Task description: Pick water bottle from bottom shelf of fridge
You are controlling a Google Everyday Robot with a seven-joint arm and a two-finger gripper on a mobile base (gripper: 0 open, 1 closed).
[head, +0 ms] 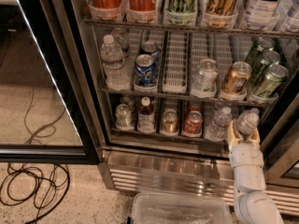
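Note:
The fridge (154, 164) stands open. On its bottom shelf (163, 136), two small clear water bottles with white caps stand at the right. One water bottle (218, 122) stands in its lane. My white gripper (244, 135) reaches up from the lower right, and its fingers (232, 133) hug both sides of the rightmost water bottle (246, 121) at the shelf's front lip. That bottle's lower part is hidden by the gripper.
Left of the bottles on the bottom shelf are a red can (193, 122), a gold can (169, 121), a dark-liquid bottle (146, 115) and a silver can (124, 115). The glass door (42, 78) hangs open at left. A clear bin (182, 209) and cables (32, 181) lie on the floor.

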